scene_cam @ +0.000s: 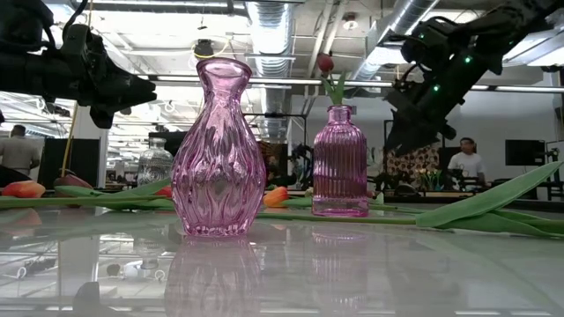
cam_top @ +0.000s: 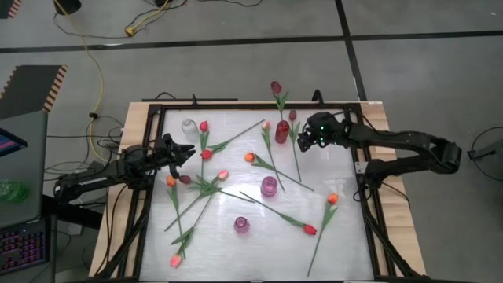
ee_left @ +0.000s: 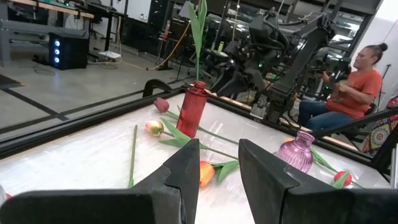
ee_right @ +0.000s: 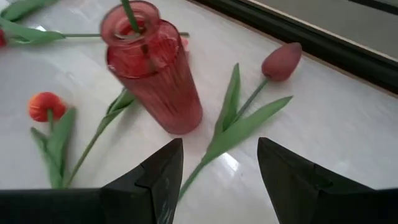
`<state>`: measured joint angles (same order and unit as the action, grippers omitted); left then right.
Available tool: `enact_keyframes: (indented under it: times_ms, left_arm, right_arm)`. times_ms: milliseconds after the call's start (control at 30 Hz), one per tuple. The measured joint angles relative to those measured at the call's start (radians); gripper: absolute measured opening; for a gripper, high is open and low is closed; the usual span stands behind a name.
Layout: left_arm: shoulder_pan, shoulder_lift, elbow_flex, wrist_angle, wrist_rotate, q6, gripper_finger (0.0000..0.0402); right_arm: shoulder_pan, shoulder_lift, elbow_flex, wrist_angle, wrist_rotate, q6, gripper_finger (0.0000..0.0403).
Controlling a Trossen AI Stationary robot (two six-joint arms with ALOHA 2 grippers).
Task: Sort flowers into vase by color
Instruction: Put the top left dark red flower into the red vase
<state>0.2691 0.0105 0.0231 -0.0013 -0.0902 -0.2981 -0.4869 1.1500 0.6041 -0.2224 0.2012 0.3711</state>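
Observation:
Several tulips lie flat on the white table top (cam_top: pixel 346 236), with red, orange, pink and maroon heads. A red vase (cam_top: pixel 281 132) stands near the far edge with one maroon tulip (cam_top: pixel 276 86) stuck upright in it. Beside it lies another maroon tulip (ee_right: pixel 283 60). My right gripper (ee_right: pixel 221 180) hovers open above that tulip's stem and leaves (ee_right: pixel 231 130), slanting down, just right of the red vase (ee_right: pixel 155 74), touching nothing. My left gripper (ee_left: pixel 219 177) waits open and level over the table's left side (cam_top: pixel 187 151), with nothing between its fingers.
Two pink vases (cam_top: pixel 269 186) (cam_top: pixel 241 225) stand in the table's middle and a clear vase (cam_top: pixel 189 126) at the far left. An orange tulip (ee_right: pixel 45 106) lies left of the red vase. A black frame rail (cam_top: pixel 363 196) borders the table. A person (ee_left: pixel 360 81) sits beyond it.

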Motion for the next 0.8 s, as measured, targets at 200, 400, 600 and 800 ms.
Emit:
enact_keyframes:
  times_ms: [200, 400, 600, 800]
  left_arm:
    - [0.0, 0.0, 0.0, 0.0, 0.0, -0.001, 0.0098]
    - [0.0, 0.0, 0.0, 0.0, 0.003, -0.001, 0.0098]
    - [0.0, 0.0, 0.0, 0.0, 0.002, -0.001, 0.0098]
    - [0.0, 0.0, 0.0, 0.0, 0.001, -0.001, 0.0098]
  right_arm:
    - [0.014, 0.124, 0.0, 0.047, 0.025, 0.039, 0.0232]
    - [0.016, 0.271, 0.0, 0.122, 0.031, 0.041, 0.0232]
    - [0.016, 0.38, 0.0, 0.212, 0.037, 0.041, 0.0232]
    - [0.016, 0.452, 0.002, 0.278, 0.054, 0.04, 0.0232]
